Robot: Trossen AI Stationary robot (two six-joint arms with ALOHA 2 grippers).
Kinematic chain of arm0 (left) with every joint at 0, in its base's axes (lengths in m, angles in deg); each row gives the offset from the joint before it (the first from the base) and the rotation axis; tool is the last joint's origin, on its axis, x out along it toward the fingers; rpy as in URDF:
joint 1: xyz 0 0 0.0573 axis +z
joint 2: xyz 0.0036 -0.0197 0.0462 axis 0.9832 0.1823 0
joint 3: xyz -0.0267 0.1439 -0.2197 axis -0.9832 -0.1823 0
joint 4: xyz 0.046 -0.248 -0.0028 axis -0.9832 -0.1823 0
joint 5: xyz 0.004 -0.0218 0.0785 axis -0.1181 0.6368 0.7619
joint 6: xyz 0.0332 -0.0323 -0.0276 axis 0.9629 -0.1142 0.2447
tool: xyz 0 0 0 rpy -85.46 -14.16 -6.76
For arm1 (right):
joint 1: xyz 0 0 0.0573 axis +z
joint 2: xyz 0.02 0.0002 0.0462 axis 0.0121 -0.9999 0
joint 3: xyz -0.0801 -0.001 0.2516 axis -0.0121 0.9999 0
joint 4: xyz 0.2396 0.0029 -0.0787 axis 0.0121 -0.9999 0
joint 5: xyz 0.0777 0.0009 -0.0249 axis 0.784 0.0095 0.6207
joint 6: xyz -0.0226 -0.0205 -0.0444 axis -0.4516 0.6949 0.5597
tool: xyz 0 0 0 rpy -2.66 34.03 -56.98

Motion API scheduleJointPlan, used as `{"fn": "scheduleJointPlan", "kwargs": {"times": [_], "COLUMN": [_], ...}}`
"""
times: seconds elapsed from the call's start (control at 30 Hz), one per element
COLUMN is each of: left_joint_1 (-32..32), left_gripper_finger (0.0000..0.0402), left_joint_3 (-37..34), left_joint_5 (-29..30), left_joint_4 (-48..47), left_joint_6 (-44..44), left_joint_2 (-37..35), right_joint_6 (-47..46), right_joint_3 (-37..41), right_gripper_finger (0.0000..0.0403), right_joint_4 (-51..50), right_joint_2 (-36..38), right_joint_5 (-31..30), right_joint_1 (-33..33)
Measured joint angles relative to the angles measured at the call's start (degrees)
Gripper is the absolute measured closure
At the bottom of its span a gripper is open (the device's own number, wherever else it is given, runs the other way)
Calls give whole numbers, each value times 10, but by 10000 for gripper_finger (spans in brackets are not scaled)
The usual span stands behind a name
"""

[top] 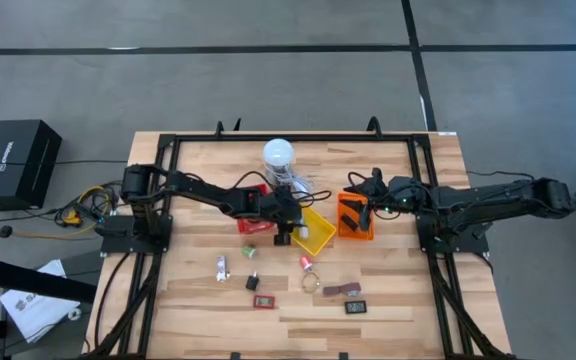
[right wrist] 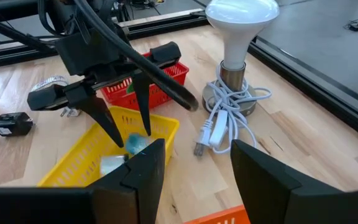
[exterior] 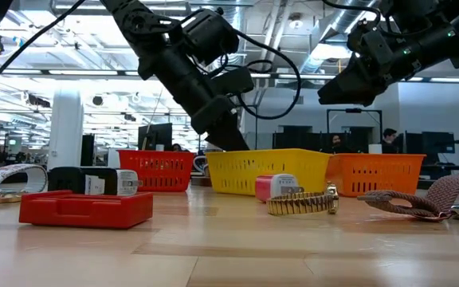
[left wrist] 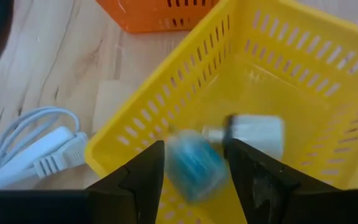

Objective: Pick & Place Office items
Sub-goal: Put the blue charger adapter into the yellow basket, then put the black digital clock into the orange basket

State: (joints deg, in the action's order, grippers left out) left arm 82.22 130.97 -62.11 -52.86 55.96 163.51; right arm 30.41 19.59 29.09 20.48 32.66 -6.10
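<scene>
My left gripper (top: 283, 236) (right wrist: 129, 130) hangs open over the near-left end of the yellow tray (top: 313, 232) (left wrist: 303, 74), fingers pointing down. A small blue piece (left wrist: 194, 167) (right wrist: 135, 144) shows blurred between and just below its fingertips, with a gap on each side. A white piece (left wrist: 257, 134) lies on the tray floor. My right gripper (top: 353, 212) (right wrist: 197, 149) waits open above the orange tray (top: 356, 218). Other office items lie on the near table: a wire ring (top: 311, 281) (exterior: 303, 203), a brown bar (top: 343, 290), a red piece (top: 263, 301) and black pieces (top: 356, 307).
A red tray (top: 253, 215) (right wrist: 154, 87) with a green piece stands left of the yellow one. A white lamp bulb (top: 279, 155) (right wrist: 241, 25) on its base, with a coiled white cable (right wrist: 229, 118), stands behind the trays. Black frame rails (top: 168, 200) border the table.
</scene>
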Motion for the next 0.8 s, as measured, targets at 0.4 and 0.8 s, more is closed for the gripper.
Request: {"fn": "scheduleJointPlan", "kwargs": {"times": [0.4, 0.8], "left_joint_1": [0, -3], "left_gripper_finger": [232, 238], "left_joint_3": [0, 0], "left_joint_5": [3, 3], "left_joint_4": [0, 2], "left_joint_6": [0, -16], "left_joint_2": [0, -5], "right_joint_6": [0, 27], "right_joint_3": [0, 0], "right_gripper_finger": [228, 228], "right_joint_4": [0, 0], "right_joint_2": [0, 0], "right_joint_5": [0, 2], "right_joint_1": [0, 5]}}
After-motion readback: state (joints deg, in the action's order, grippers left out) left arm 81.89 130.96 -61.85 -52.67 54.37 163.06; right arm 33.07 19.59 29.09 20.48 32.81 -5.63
